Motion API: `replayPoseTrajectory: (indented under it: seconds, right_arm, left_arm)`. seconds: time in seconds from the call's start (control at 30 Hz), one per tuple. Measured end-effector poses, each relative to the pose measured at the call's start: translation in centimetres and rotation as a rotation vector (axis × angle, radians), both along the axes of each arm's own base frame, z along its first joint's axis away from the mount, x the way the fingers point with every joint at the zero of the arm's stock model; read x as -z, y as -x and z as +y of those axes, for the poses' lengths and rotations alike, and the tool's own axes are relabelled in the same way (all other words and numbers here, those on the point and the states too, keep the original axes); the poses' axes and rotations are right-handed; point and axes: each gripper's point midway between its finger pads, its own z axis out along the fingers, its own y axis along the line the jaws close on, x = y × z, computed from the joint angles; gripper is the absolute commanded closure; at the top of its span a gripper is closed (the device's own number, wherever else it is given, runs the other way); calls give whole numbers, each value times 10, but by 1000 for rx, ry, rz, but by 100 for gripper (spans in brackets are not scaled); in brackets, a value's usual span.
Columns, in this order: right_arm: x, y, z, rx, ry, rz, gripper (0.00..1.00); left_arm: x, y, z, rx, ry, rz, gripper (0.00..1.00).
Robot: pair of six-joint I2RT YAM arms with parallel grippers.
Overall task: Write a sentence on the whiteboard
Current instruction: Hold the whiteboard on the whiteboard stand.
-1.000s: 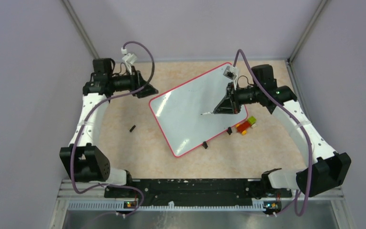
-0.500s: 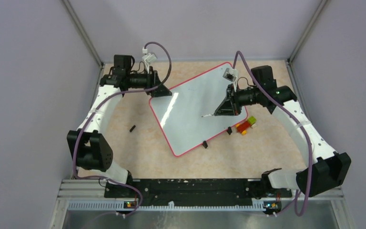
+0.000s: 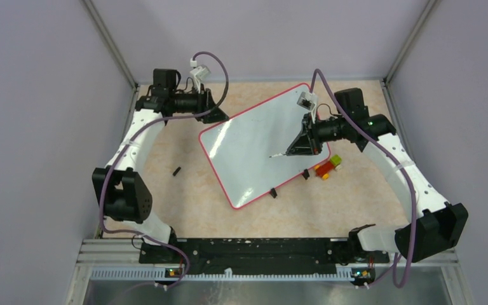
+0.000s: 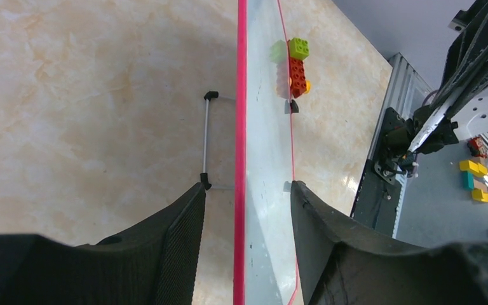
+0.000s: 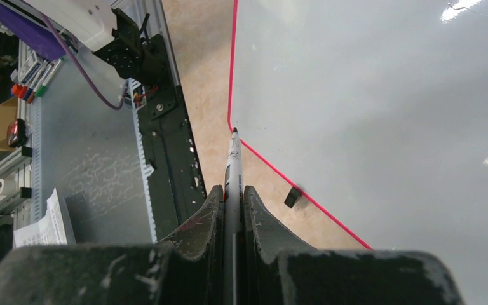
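The whiteboard [image 3: 254, 146] lies tilted on the table, white and glossy with a red frame. No lettering shows on it, so the sentence is not in view. My right gripper [image 3: 297, 145] is over the board's right side, shut on a white marker [image 3: 278, 152] whose tip points toward the board's middle. In the right wrist view the marker [image 5: 232, 165] sticks out between the shut fingers, beside the board [image 5: 387, 95]. My left gripper [image 3: 221, 118] is open at the board's far-left corner. In the left wrist view its fingers [image 4: 184, 229] straddle the board's red edge [image 4: 239, 127].
A stack of red, yellow and green bricks [image 3: 327, 166] lies just right of the board, also in the left wrist view [image 4: 297, 67]. Two black feet [image 3: 273, 192] stick out along the board's near-right edge. A small black piece [image 3: 176, 171] lies on the table to the left.
My left arm has swung right and forward from the far left until its open gripper reached the board's far-left corner. My right gripper and marker have stayed almost still.
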Motion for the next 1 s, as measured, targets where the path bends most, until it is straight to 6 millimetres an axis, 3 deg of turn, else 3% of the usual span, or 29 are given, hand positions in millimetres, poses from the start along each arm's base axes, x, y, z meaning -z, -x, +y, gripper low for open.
replayPoseTrajectory:
  seconds: [0.3, 0.53, 0.9, 1.0]
  right_arm:
    - [0, 0, 0, 0, 0, 0, 100]
    - [1, 1, 0, -4, 4, 1, 100]
    - [2, 4, 0, -11, 9, 7, 100]
    - [2, 4, 0, -11, 9, 6, 100]
  left_arm:
    - [36, 6, -30, 118, -28, 106, 77]
    - [41, 7, -43, 154, -37, 123, 85]
    - [35, 6, -67, 213, -37, 112, 88]
    - [35, 7, -70, 219, -37, 108, 72]
